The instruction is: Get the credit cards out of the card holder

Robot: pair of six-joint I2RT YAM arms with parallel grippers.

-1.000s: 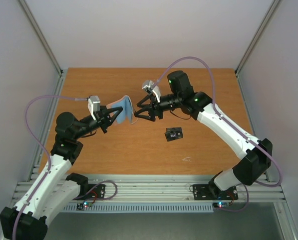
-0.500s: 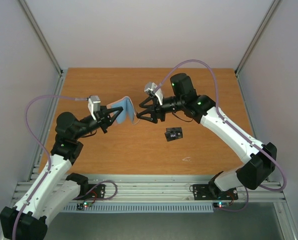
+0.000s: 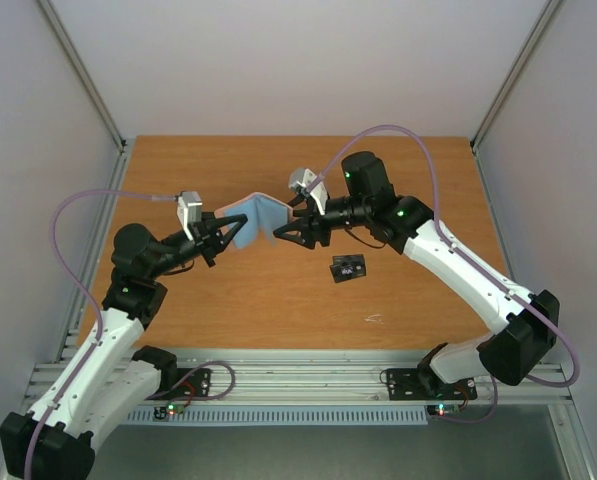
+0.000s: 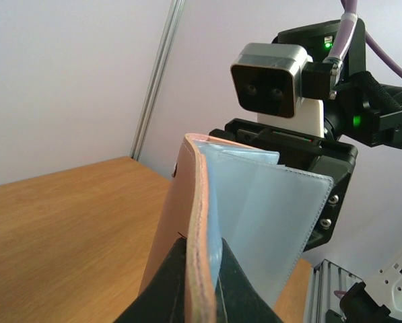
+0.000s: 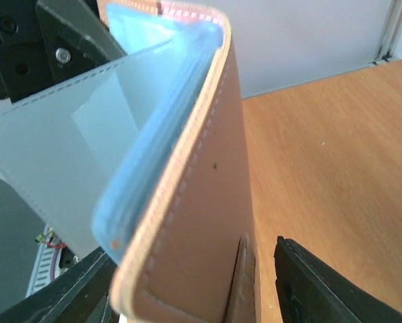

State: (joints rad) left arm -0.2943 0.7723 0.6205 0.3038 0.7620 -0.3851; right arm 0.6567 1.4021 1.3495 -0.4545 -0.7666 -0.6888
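- The card holder (image 3: 257, 214) is being held in the air over the middle of the table (image 3: 178, 170). It is spread open like a tent, with the fold at the far side and the light blue-grey inside being shown to the overhead view.
- Whether any card is sitting in its pockets cannot be told.
- The holder's left flap is being pinched at its tan-pink edge by the left gripper (image 3: 236, 226), whose fingers are pressed together on it.
- The right flap is being straddled by the right gripper (image 3: 281, 229). Its jaws are standing spread, and a strip of table is showing between the flap and one finger.
- Two overlapping black cards (image 3: 348, 268) with white marks are lying flat on the table, right of and nearer than the holder, and are being touched by neither gripper.
- A small pale scrap (image 3: 375, 319) is lying nearer still.
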